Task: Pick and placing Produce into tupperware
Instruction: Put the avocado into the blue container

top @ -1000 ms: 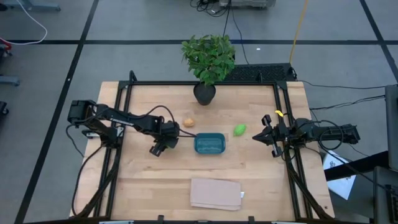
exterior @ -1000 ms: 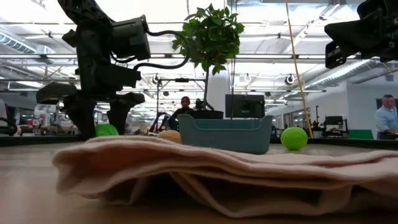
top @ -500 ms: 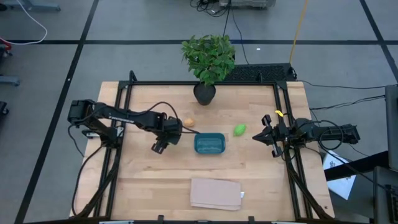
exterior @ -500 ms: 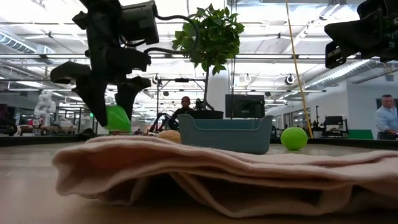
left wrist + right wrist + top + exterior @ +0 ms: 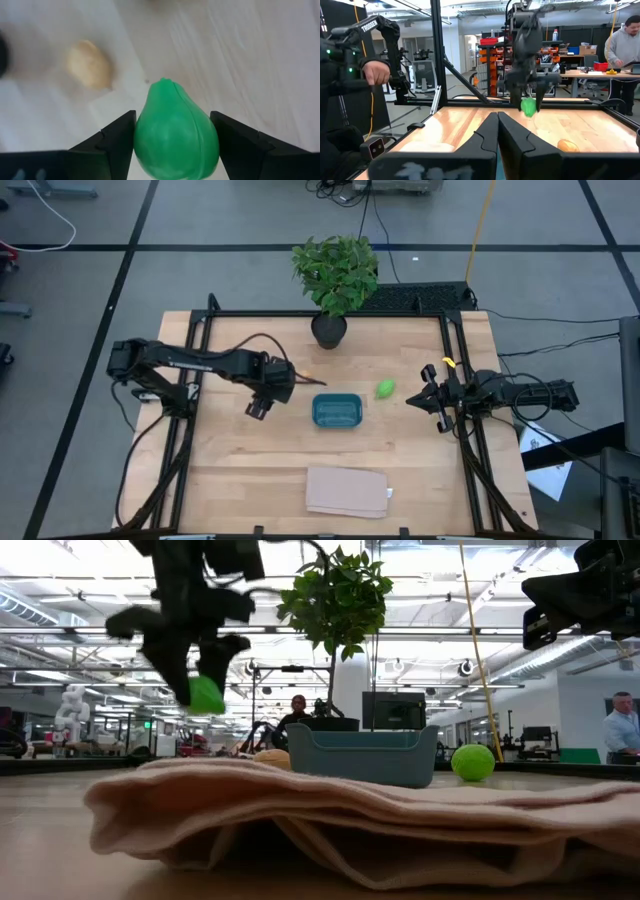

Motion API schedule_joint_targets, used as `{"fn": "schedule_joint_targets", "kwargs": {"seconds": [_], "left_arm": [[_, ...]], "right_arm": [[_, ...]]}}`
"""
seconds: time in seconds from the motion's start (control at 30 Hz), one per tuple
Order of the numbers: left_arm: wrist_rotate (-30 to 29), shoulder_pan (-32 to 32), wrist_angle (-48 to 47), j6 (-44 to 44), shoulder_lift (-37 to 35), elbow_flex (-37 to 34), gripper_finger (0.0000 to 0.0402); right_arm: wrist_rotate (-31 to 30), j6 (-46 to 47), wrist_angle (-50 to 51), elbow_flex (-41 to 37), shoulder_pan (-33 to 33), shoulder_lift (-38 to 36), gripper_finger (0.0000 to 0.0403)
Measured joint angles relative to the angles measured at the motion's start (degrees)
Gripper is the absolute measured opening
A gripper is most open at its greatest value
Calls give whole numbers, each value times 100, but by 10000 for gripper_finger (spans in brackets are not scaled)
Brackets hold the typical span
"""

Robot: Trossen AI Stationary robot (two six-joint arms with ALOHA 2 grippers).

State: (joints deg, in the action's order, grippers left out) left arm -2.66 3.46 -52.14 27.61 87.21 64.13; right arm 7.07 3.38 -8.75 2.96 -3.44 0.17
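Observation:
My left gripper [image 5: 257,408] hangs above the table left of the teal tupperware [image 5: 337,411], holding a bright green piece of produce [image 5: 175,137]. The low view shows that piece [image 5: 207,695] well above the tabletop. An orange-tan piece [image 5: 90,64] lies on the wood below, close to the tupperware's left end [image 5: 272,757]. A second green piece [image 5: 385,389] rests on the table right of the tupperware. My right gripper [image 5: 413,399] waits shut at the table's right side. My left gripper pinches the green piece by its two opposite sides [image 5: 141,145] between its two fingers. The fingers [image 5: 185,665] come steeply from above. The piece is lifted clear of the table, and its narrow end [image 5: 164,85] pokes out below the fingertips.
A potted plant [image 5: 335,275] stands at the table's far edge behind the tupperware. A folded tan pad [image 5: 347,491] lies near the front edge. Dark frame rails [image 5: 200,340] border both sides. A person [image 5: 625,42] works in the room beyond.
My left gripper has risen from the tabletop, still holding the green piece. The piece, down on the wood a second ago, is now lifted clear. It has also drifted a little toward the tupperware.

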Motion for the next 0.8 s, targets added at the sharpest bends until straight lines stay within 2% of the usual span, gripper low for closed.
{"fn": "schedule_joint_targets", "kwargs": {"seconds": [0.2, 0.5, 0.8], "left_arm": [[4, 193, -360, -61, -472, 378, 241], [132, 571, -625, -193, -1244, 386, 241], [419, 880, -500, -537, -1275, 384, 241]], "right_arm": [[0, 0, 0, 1, -1, 1, 0], [0, 0, -7, 2, -1, 1, 0], [-27, 0, -51, 2, -2, 38, 0]]}}
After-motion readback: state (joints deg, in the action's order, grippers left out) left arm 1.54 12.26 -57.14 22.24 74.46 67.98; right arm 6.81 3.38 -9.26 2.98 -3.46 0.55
